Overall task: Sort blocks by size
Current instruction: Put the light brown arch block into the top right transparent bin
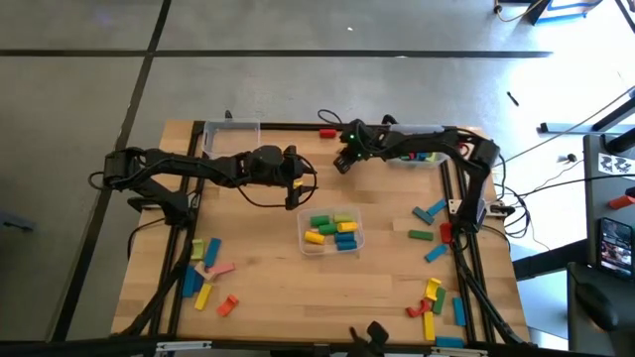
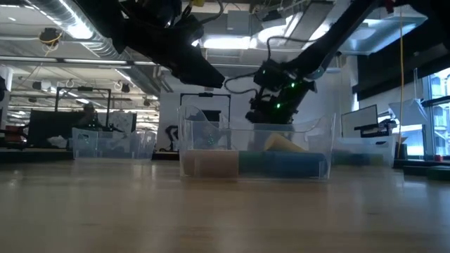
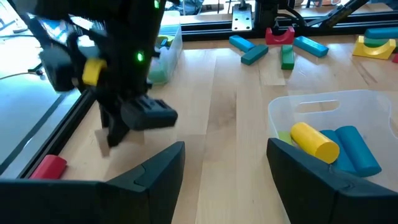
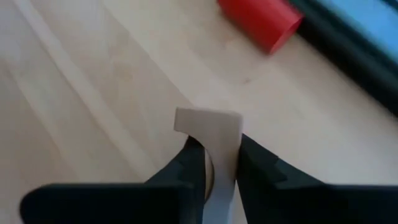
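Far left of the high view, lower left of the table, you've got a loose cluster of blocks (image 1: 205, 273): yellow, blue, pink, green and an orange one lying flat on the wood. Above them your left arm reaches in from the left edge, and the left gripper (image 1: 295, 178) hangs over the table's upper middle, just upper left of the bin (image 1: 331, 232). Its fingers (image 3: 155, 171) stand wide apart with nothing between them.

Centre frame, that clear bin holds yellow, green and blue pieces; the left wrist view shows a yellow cylinder (image 3: 314, 140) beside a blue one (image 3: 357, 149) inside it.

Moving right, your right gripper (image 1: 344, 159) sits upper centre, near the table's top rail. It's clamped on a pale natural-wood block (image 4: 214, 146), the piece sticking out past the fingertips, low over the tabletop. A red cylinder (image 4: 261, 18) lies just beyond it by the rail.

Far right, more blocks are scattered: blue and green ones (image 1: 429, 223) mid-right, and a yellow, red, green and blue bunch (image 1: 437, 302) at lower right.
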Motion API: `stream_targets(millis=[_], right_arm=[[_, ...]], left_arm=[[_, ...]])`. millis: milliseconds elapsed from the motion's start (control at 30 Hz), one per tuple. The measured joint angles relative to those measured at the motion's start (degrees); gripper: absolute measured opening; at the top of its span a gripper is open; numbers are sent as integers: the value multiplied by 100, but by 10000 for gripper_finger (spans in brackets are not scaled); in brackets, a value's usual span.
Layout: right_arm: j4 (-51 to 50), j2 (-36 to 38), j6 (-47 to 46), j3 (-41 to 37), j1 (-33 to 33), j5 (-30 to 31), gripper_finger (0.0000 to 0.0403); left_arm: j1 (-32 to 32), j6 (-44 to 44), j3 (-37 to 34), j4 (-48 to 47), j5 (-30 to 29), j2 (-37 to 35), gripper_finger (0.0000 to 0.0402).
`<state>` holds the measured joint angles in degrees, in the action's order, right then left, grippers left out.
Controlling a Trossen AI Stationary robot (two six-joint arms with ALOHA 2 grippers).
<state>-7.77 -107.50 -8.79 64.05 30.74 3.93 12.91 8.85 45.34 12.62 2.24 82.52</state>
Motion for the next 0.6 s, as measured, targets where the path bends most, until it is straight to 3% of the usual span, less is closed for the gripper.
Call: stream_targets(millis=[267,600], right_arm=[[-773,1068,182,2,2,246,57],[-2463,2572,339,2,190,1255,69]], left_arm=[[0,6,0,7,0,0,223],[1,-10,0,1,0,0,223]])
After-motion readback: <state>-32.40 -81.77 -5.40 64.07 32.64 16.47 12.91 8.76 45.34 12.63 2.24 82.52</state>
